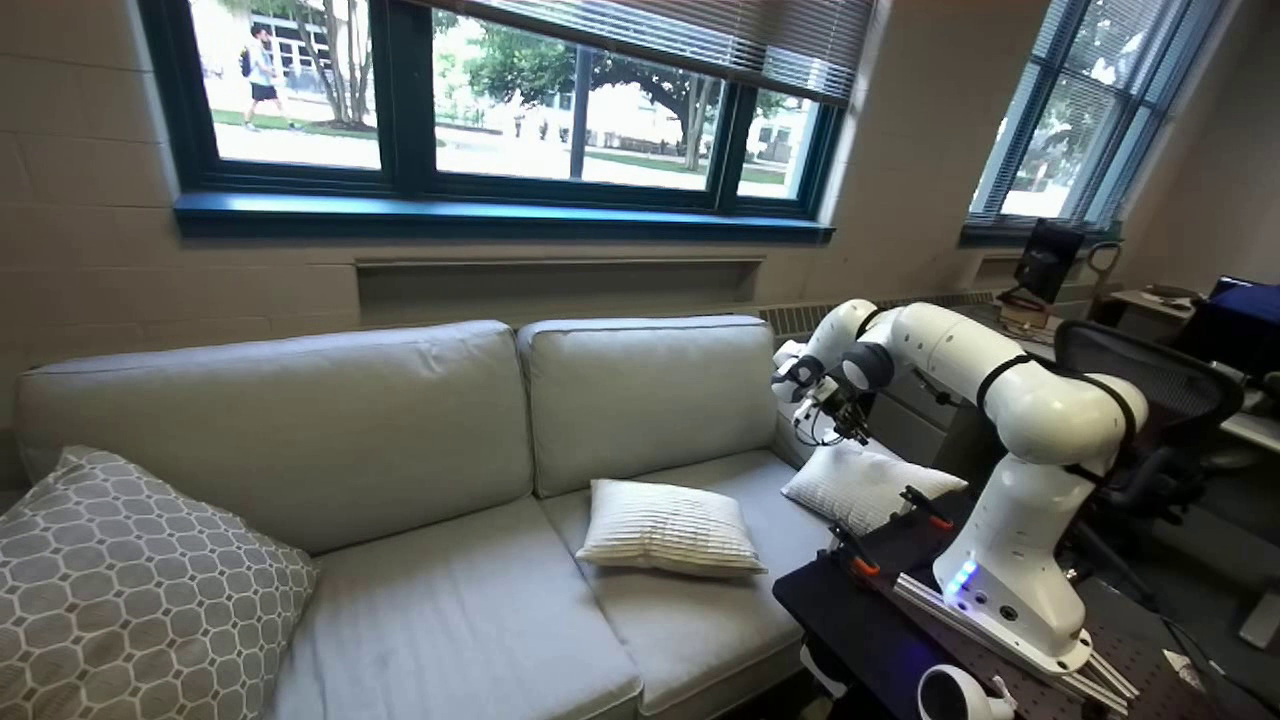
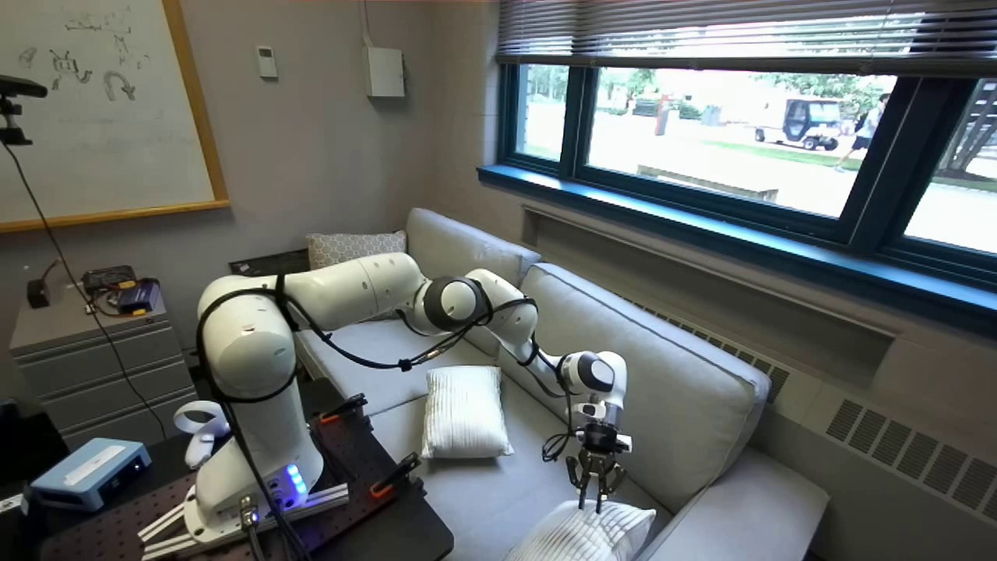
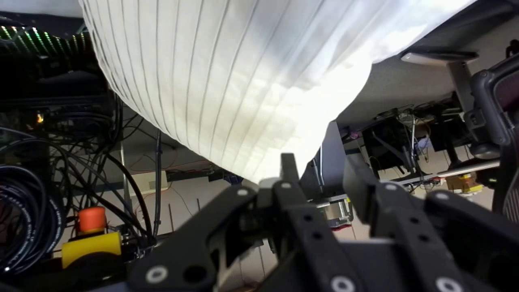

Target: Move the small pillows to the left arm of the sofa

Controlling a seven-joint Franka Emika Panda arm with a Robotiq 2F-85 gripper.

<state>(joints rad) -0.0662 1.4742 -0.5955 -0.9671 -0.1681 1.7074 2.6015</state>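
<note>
Two off-white ribbed small pillows are in both exterior views. The first small pillow (image 1: pixel 670 528) (image 2: pixel 466 413) lies flat on the seat of the sofa (image 1: pixel 450 610), near its middle. Beside the left arm (image 2: pixel 752 502) of the sofa rests the second small pillow (image 1: pixel 865 487) (image 2: pixel 572 538), tilted, its lower part cut off in an exterior view. My gripper (image 1: pixel 858 436) (image 2: pixel 590 506) points down at this pillow's upper edge; contact cannot be made out. In the wrist view, that pillow fills the upper area, and the gripper's fingers (image 3: pixel 288 168) stand apart with only background between them.
A large patterned pillow (image 1: pixel 150 590) leans at the far end of the sofa. The robot's dark table (image 2: pixel 413 506), with black clamps (image 1: pixel 850 548) on its edge, stands close to the seat front. Behind the gripper rises a back cushion (image 2: pixel 639 374).
</note>
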